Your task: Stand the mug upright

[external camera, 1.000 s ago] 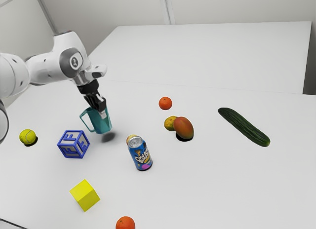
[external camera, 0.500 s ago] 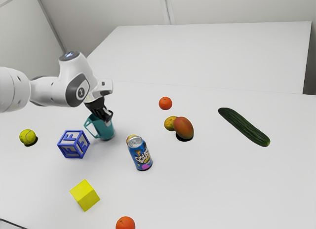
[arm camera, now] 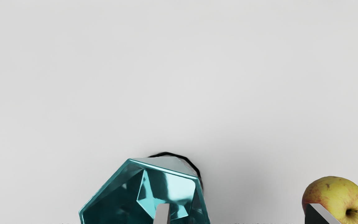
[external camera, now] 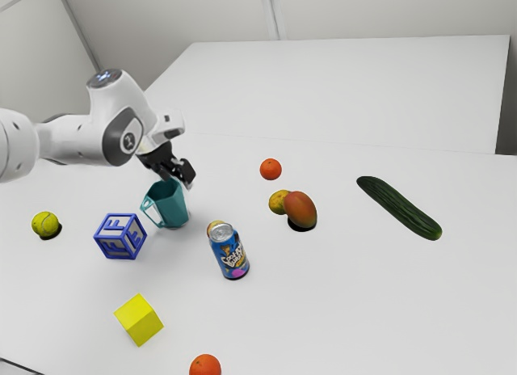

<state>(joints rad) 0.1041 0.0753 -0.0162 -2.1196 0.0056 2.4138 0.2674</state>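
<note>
White tabletop (external camera: pixel 323 310), pale wall (external camera: pixel 371 15) behind. Teal mug (external camera: pixel 169 206) stands mouth up, lettered block (external camera: pixel 120 236) at its 8 o'clock, exterior view; its base evidently carries it. Gripper (external camera: pixel 178 176) at its 1 o'clock: fingers (arm camera: pixel 162 214) wide apart, gripping nothing, presumably to clear the rim (arm camera: pixel 163 168).

Bright even light, soft grey shadows, pale glare inside teal mug (arm camera: pixel 113 199)

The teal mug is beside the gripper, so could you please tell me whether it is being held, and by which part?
Nothing is held: the gripper is open, its fingers wide apart, not closed on the teal mug.
</note>
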